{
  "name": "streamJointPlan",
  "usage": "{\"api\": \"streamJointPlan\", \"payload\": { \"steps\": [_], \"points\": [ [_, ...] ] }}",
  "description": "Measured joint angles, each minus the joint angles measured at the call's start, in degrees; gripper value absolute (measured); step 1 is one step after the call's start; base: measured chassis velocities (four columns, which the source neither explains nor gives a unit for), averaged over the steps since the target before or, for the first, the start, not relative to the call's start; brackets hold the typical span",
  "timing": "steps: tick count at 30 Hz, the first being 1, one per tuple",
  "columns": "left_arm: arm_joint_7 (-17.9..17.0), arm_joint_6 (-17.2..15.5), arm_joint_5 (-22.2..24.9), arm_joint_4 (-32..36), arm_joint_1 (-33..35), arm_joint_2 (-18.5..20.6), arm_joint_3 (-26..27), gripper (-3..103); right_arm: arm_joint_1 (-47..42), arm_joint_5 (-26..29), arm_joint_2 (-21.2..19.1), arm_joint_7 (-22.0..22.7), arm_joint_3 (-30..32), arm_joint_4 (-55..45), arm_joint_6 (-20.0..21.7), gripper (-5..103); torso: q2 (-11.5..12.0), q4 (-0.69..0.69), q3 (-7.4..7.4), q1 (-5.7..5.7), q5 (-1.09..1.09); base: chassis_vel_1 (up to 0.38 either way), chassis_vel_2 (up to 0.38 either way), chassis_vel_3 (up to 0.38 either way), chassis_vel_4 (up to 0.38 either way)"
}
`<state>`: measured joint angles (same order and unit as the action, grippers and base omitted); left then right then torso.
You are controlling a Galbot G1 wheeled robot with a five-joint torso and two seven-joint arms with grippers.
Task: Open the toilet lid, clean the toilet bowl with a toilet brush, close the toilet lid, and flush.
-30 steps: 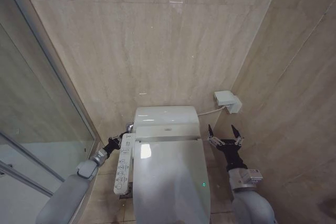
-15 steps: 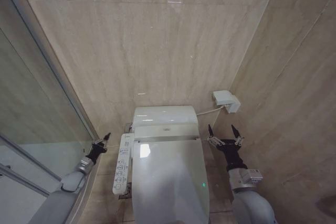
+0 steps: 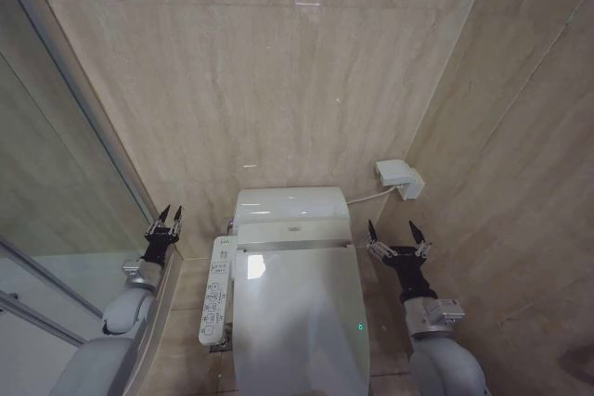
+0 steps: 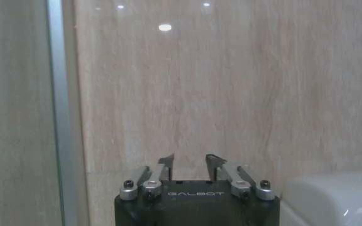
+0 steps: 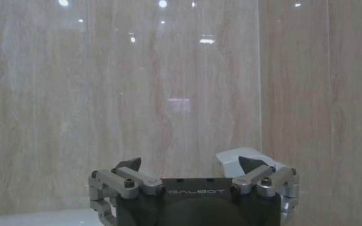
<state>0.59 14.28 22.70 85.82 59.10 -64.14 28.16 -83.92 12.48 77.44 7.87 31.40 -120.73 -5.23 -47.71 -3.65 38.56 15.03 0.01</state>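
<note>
Lid point(image 3: 302, 317) down flat over bowl point(image 3: 239, 359), glossy, green indicator lit near its right edge. Tank point(image 3: 292, 203) behind, against wall point(image 3: 278, 71). Control panel point(image 3: 215, 292) along left side of bowl. No brush seen.

Left gripper point(image 3: 169, 216): a second ago low against the rear of the panel, at the tank corner; half a second ago off it and out to the left; now lifted clear, well apart from panel and lid, up beside the glass screen point(image 3: 56, 173). Fingers narrow, tips nearly together, nothing held. Left wrist view same: narrow gap, bare wall ahead, tank corner at edge.

Right gripper point(image 3: 397, 235): parked right of toilet, near wall box point(image 3: 399, 176), unchanged across the second. Fingers spread wide, empty. Right wrist view confirms.

Slight camera shift between frames; toilet itself unmoved.

Judgement: lid closed, left arm withdrawn from the panel and tank corner — reads as flush press just finished, arm retreating. Task likely at or near its end. Flush itself not verifiable from here; bowl interior hidden under lid.
</note>
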Motion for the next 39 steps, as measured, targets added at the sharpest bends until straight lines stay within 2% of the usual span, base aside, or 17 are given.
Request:
{"api": "streamJointPlan", "payload": {
  "steps": [6, 7, 10, 13, 14, 15, 21, 22, 34, 39],
  "points": [
    [-1.0, -2.6, 1.5, 7.3, 6.2, -2.4, 4.6, 38, 0.0, 0.0, 0.0, 0.0, 0.0, 0.0, 0.0, 100, 0.0, 0.02, 0.0, 0.0, -0.02, 0.0, 0.0, 0.0, 0.0],
    [-1.4, -3.2, 1.7, 8.8, 7.4, -2.9, 5.4, 65, 0.0, 0.0, 0.0, 0.0, 0.0, 0.0, 0.0, 100, 0.0, 0.01, 0.0, 0.0, -0.01, 0.0, 0.0, 0.0, 0.0],
    [-2.0, -4.2, 2.1, 11.5, 9.4, -3.9, 7.1, 65, 0.0, 0.0, 0.0, 0.0, 0.0, 0.0, 0.0, 100, 0.0, 0.01, 0.0, 0.0, -0.01, 0.0, 0.0, 0.0, 0.0],
    [-3.4, -7.2, 3.5, 17.7, 13.5, -6.0, 9.6, 65, 0.0, 0.0, 0.0, 0.0, 0.0, 0.0, 0.0, 100, 0.0, 0.01, 0.0, 0.0, -0.01, 0.0, 0.0, 0.0, 0.0],
    [-3.4, -7.2, 3.5, 17.7, 13.5, -6.0, 9.6, 65, 0.0, 0.0, 0.0, 0.0, 0.0, 0.0, 0.0, 100, 0.0, 0.01, 0.0, 0.0, -0.01, 0.0, 0.0, 0.0, 0.0],
    [-3.9, -7.8, 3.7, 19.9, 15.1, -6.6, 10.0, 92, 0.0, 0.0, 0.0, 0.0, 0.0, 0.0, 0.0, 100, 0.0, 0.01, 0.0, 0.0, -0.01, 0.0, 0.0, 0.0, 0.0],
    [-3.6, -7.9, 3.2, 25.6, 20.4, -8.6, 11.0, 92, 0.0, 0.0, 0.0, 0.0, 0.0, 0.0, 0.0, 100, 0.0, 0.01, 0.0, 0.0, 0.0, 0.0, 0.0, 0.0, 0.0],
    [-3.1, -7.9, 2.6, 26.7, 21.6, -9.1, 11.2, 100, 0.0, 0.0, 0.0, 0.0, 0.0, 0.0, 0.0, 100, 0.0, 0.0, 0.0, 0.0, 0.0, 0.0, 0.0, 0.0, 0.0],
    [-0.7, -6.3, -0.8, 34.5, 31.9, -14.1, 10.4, 100, 0.0, 0.0, 0.0, 0.0, 0.0, 0.0, 0.0, 100, 0.0, 0.01, 0.0, 0.0, -0.01, 0.0, 0.0, 0.0, 0.0],
    [-0.4, -6.2, -0.8, 36.0, 33.5, -14.6, 11.0, 100, 0.0, 0.0, 0.0, 0.0, 0.0, 0.0, 0.0, 100, 0.0, 0.01, 0.0, 0.0, -0.01, 0.0, 0.0, 0.0, 0.0]
  ]
}}
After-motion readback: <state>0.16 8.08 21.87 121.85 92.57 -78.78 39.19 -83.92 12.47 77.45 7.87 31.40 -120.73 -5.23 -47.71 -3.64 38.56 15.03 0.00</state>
